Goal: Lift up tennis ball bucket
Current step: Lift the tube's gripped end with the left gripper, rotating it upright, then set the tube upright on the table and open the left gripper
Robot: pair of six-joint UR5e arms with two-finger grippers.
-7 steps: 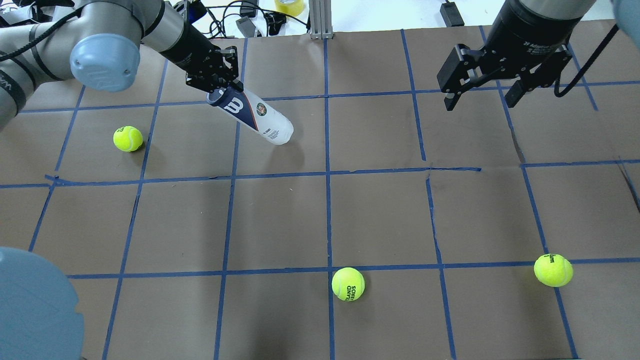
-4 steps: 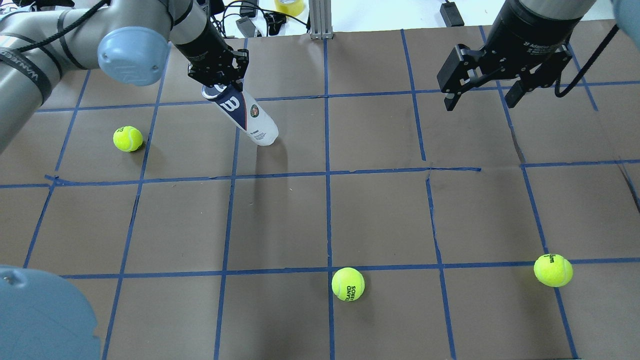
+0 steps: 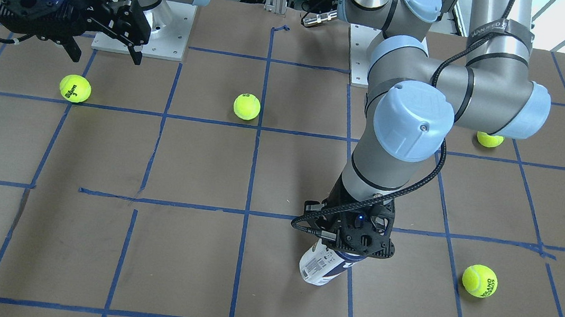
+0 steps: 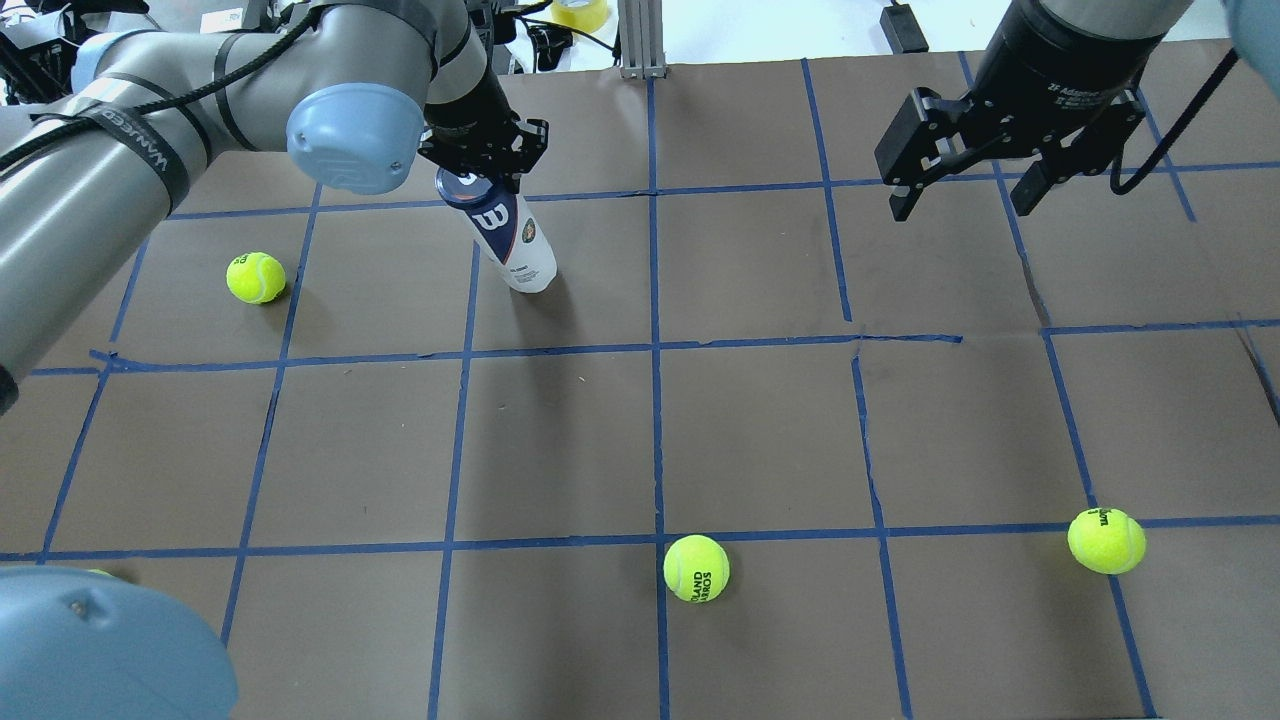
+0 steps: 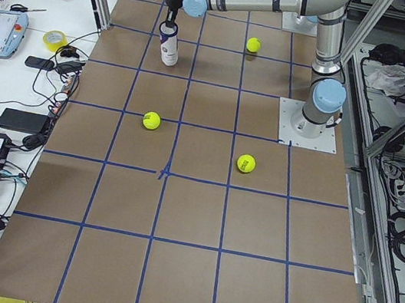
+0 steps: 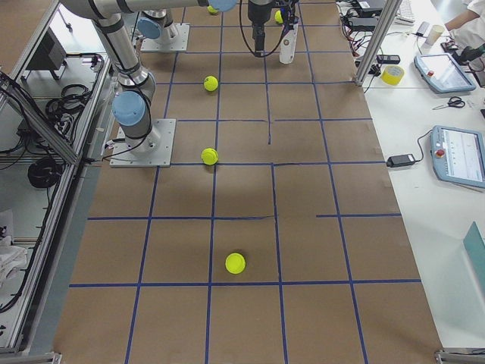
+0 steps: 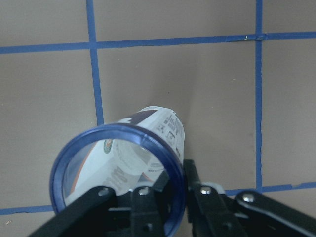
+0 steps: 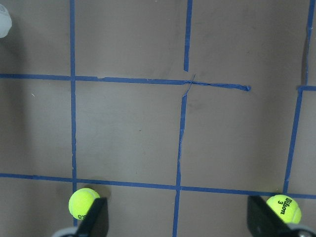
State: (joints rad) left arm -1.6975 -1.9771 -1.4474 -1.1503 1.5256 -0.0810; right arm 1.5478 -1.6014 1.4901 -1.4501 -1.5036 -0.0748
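The left gripper (image 4: 485,165) has its jaws pinching the navy-rimmed top end of the slim, clear-plastic cylindrical tennis ball bucket (image 4: 515,245), which has a white printed label and a navy band. The bucket leans, its white lower end low over the brown-paper bench (image 4: 760,430) taped into a blue grid. I cannot tell whether that end touches the paper.

The left wrist view looks down through the navy rim and shows black fingers (image 7: 148,207) against the rim's side; the overhead view hides this under the wrist. The front-facing view covers the bucket's top with the gripper body and shows only the label end.

The right gripper (image 4: 960,205) hovers with its jaws spread wide, holding nothing, well apart from the bucket. Its wrist view frames a yellow-green felt tennis ball (image 8: 84,202) by one finger and a second ball (image 8: 284,208) by the other. The overhead view, though, puts both well apart from it, nearer the robot.

A third ball (image 4: 256,277) lies on the bucket's left, well apart from it. The front-facing view plainly shows a fourth ball (image 3: 489,139), half hidden behind the left arm's elbow.

The bucket is near the bench's far edge. The exterior left view shows a yellow tape roll (image 5: 54,39) on the white table past that edge. Between the bucket and the right gripper the bench shows only plain paper and tape.
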